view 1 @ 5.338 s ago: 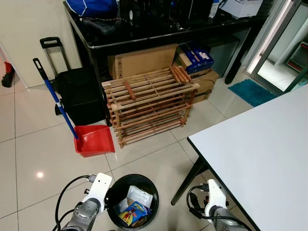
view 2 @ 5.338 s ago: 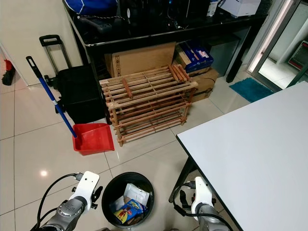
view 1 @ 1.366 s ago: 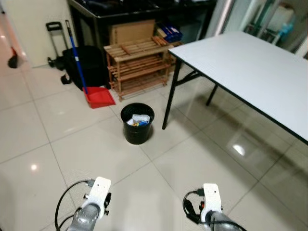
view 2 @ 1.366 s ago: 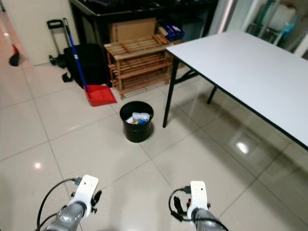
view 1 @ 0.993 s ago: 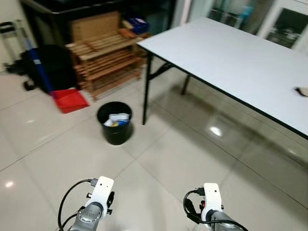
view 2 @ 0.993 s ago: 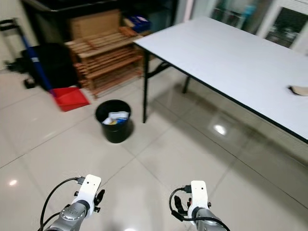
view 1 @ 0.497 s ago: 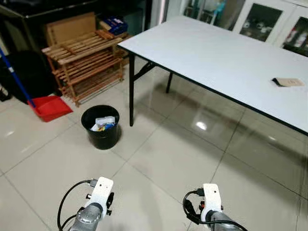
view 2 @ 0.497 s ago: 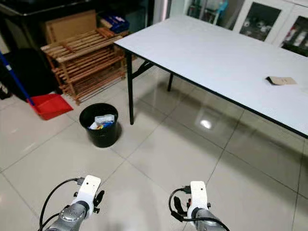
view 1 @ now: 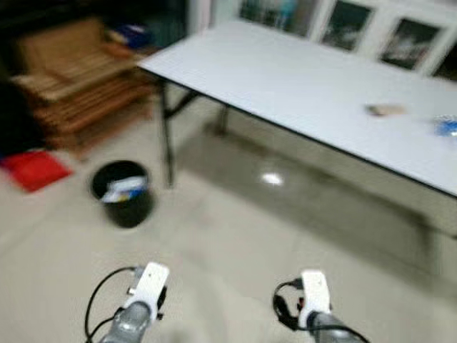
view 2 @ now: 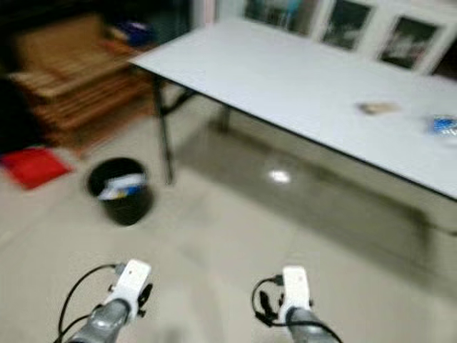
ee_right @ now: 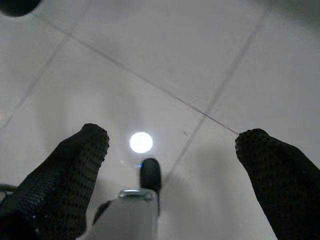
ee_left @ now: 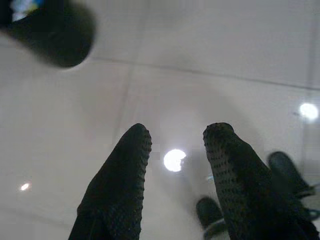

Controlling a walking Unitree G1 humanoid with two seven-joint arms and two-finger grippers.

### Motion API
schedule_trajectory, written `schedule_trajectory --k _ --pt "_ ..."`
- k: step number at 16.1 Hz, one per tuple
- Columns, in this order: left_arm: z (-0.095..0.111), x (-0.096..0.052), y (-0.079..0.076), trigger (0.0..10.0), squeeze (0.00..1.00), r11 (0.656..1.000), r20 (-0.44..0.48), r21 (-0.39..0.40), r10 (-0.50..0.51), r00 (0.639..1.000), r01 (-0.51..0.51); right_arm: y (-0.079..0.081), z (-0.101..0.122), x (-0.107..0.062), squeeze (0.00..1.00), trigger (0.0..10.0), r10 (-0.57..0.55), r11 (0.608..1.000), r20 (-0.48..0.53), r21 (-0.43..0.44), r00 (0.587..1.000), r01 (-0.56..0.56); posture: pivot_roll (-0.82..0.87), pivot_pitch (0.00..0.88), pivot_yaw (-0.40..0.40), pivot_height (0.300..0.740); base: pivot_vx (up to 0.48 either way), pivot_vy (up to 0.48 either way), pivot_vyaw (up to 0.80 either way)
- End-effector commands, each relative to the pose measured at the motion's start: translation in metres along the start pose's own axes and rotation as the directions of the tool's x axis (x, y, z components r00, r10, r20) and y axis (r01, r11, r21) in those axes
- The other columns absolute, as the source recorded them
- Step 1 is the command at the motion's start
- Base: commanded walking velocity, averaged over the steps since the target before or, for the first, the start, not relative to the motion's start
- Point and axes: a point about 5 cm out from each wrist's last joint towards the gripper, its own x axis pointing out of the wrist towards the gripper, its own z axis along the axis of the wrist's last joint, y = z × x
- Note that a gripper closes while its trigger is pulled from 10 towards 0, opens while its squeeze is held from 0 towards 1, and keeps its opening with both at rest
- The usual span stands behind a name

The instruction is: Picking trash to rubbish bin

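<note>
Trash in bin (view 1: 123, 187): some already inside, at ten o'clock.
Trash left: tan scrap (view 1: 385, 109), blue item (view 1: 447, 126) on table (view 1: 300, 86), two o'clock.
Left gripper (ee_left: 175, 150): released, empty.
Right gripper (ee_right: 170, 150): spread wide, empty.

blurred head stereo pair down toward white table (view 1: 307, 86) and bin (view 1: 123, 191); wrist cameras floorward

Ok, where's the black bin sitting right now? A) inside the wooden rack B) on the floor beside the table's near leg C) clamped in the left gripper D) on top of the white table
B: the bin stands on the tiled floor next to the table leg, with trash showing inside it.
</note>
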Motion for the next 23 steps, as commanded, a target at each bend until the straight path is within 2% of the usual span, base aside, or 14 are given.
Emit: schedule_trajectory --k 1,10,18,20,21,22,23 --pt "0.001 0.001 -0.002 10.0 0.00 1.000 0.001 -0.006 0.004 1.000 -0.004 -0.006 -0.004 -0.002 0.00 10.0 -0.018 1.000 -0.015 -0.002 1.000 0.018 -0.01 0.040 -0.084 0.740 0.000 0.000 -0.80" --pt "0.001 0.001 -0.002 10.0 0.00 1.000 -0.002 -0.012 0.007 1.000 -0.007 -0.005 -0.003 -0.002 0.00 10.0 -0.014 1.000 -0.013 0.000 1.000 0.014 -0.01 0.045 -0.084 0.740 0.000 0.000 -0.76" --pt "0.005 0.001 -0.002 10.0 0.00 1.000 0.020 -0.005 0.011 1.000 -0.010 -0.006 0.002 -0.001 0.00 10.0 -0.024 1.000 0.019 0.002 1.000 0.024 -0.01 0.048 -0.084 0.740 0.000 0.000 0.00" --pt "0.032 0.005 0.008 10.0 0.00 0.998 0.135 -0.037 0.061 0.989 -0.056 -0.016 0.030 -0.001 0.00 10.0 -0.111 0.992 0.153 -0.047 0.982 0.119 -0.01 0.046 -0.081 0.740 0.000 0.000 0.00" --pt "0.047 0.006 0.014 10.0 0.00 0.995 0.197 -0.060 0.092 0.976 -0.081 -0.017 0.048 0.000 0.00 10.0 -0.117 0.990 0.237 -0.049 0.965 0.132 -0.01 0.045 -0.079 0.740 0.000 0.000 0.00" --pt "0.055 0.006 0.018 10.0 0.00 0.993 0.230 -0.071 0.111 0.967 -0.097 -0.016 0.057 0.000 0.00 10.0 -0.112 0.991 0.274 -0.045 0.955 0.129 -0.02 0.044 -0.076 0.740 0.000 0.000 0.00" --pt "0.074 0.006 0.026 10.0 0.00 0.987 0.310 -0.094 0.150 0.939 -0.126 -0.016 0.076 -0.001 0.00 10.0 -0.108 0.989 0.346 -0.056 0.932 0.136 -0.02 0.044 -0.075 0.740 0.000 0.000 0.00"
